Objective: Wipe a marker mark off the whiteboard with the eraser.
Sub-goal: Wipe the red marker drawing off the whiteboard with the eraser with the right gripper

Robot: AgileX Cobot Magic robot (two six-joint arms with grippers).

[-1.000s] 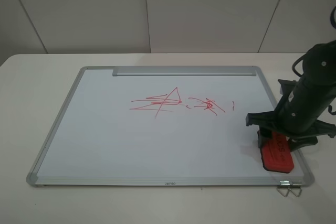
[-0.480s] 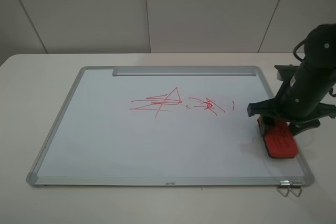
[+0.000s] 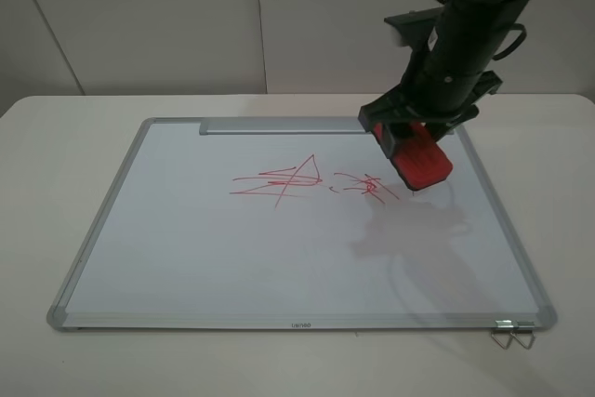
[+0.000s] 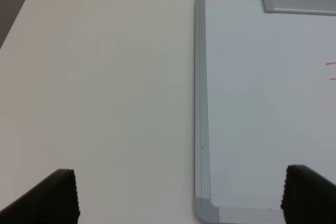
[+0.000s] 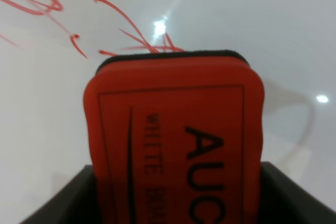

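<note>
The whiteboard (image 3: 232,248) lies flat on the table, its silver tray bar at the far edge. The marker mark (image 3: 279,180), long red lines crossed by a peak, sits near the board's middle. My right gripper (image 3: 409,141) is shut on the red eraser (image 3: 420,160), held in the air over the board's far right part, just right of the smaller red squiggle (image 3: 365,187). In the right wrist view the eraser (image 5: 176,140) fills the frame, the squiggle (image 5: 134,38) just beyond it. My left gripper (image 4: 178,198) stands open in the air short of the board, off the high view.
A small metal clip (image 3: 511,334) is clamped to the frame by the board's near right corner. The board (image 4: 262,103) has bare white table (image 4: 105,87) along its left frame. A white wall rises behind the table.
My right arm has lifted the eraser off the board's near right part and carried it far and leftward, up to beside the smaller squiggle.
</note>
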